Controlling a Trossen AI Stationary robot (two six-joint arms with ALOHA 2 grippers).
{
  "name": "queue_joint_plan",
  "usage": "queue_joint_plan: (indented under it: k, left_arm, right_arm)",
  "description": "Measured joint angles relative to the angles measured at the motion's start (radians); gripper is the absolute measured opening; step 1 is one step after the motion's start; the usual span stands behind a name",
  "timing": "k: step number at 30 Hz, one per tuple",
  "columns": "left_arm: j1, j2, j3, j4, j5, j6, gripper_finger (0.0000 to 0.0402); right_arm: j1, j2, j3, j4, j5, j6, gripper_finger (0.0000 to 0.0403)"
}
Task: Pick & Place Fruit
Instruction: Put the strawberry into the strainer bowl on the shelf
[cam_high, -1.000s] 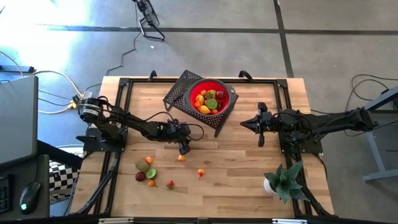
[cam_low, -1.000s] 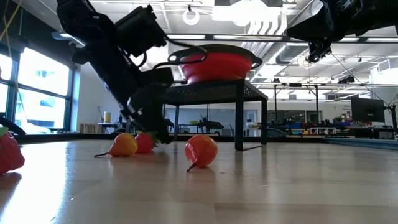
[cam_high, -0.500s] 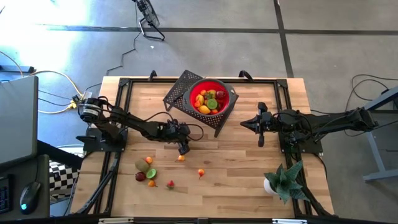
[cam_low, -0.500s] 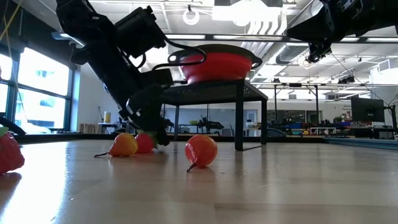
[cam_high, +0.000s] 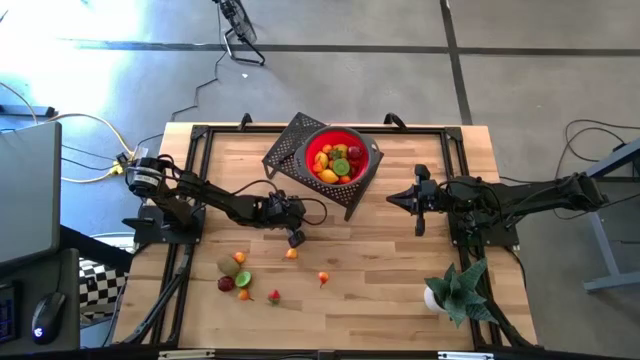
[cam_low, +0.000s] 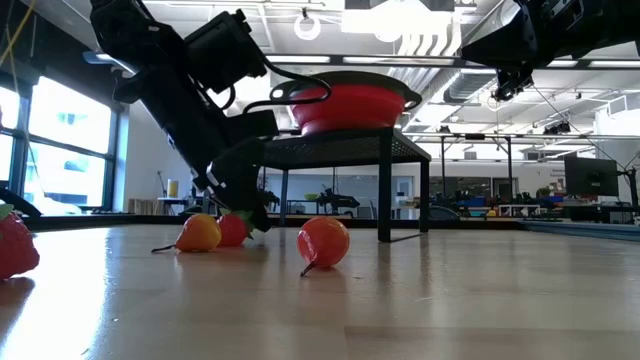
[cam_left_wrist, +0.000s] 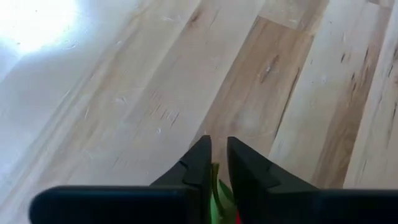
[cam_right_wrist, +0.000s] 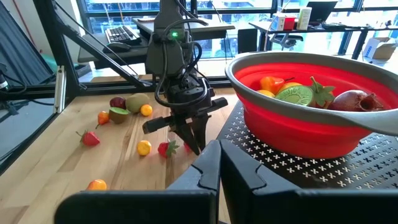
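Fruit lies loose on the left part of the pale wooden slat table (cam_high: 400, 262): a brown toy kiwi (cam_high: 226, 266), a small orange ball (cam_high: 239, 257), a green half fruit (cam_high: 244, 277), a dark red fruit (cam_high: 226, 284), a second small orange piece (cam_high: 243, 294) and a red toy strawberry with a green top (cam_high: 274, 296), all close together near the front left. To their right, the left gripper (cam_high: 296, 238) is down at the tabletop, reaching in from the left edge on its dark arm. Its fingers (cam_left_wrist: 200, 163) are drawn in to a narrow slit, with the green leafy top and a bit of red of a small red toy berry (cam_right_wrist: 164, 148) pinched between them; the berry sits on the wood at the fingertips. Just in front of that gripper lies a round orange fruit (cam_high: 291, 254), and a little further right an orange-red fruit with a stem (cam_high: 323, 277). Behind them, near the table's middle, a red collapsible bowl (cam_high: 369, 160) stands on a black perforated metal stand (cam_high: 288, 146), holding a heap of yellow, orange, green and dark red fruit (cam_high: 335, 160). Right of the bowl the right gripper (cam_high: 418, 200) hovers above the table, fingers pressed together and empty. At the front right stands a spiky green plant in a white pot (cam_high: 455, 290).
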Motion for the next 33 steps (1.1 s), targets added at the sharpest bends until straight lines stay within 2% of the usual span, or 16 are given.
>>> queue_joint_plan:
  k: [7,17,28,33]
  left_arm:
    - [0.0,0.0,0.0,0.0,0.0,0.0,0.0006]
    - [-0.001,-0.034,0.0,0.004,-0.002,-0.023,0.0002]
    - [-0.001,-0.212,0.0,-0.006,0.012,0.017,0.0001]
    - [-0.001,-0.301,0.0,-0.002,0.051,0.037,0.0001]
  right_arm:
    - [0.0,0.0,0.0,0.0,0.0,0.0,0.0002]
    - [0.0,0.0,0.0,0.0,0.0,0.005,0.0002]
    - [0.0,0.0,0.0,0.0,0.0,0.005,0.0002]
    - [0.0,0.0,0.0,0.0,0.0,0.005,0.0002]
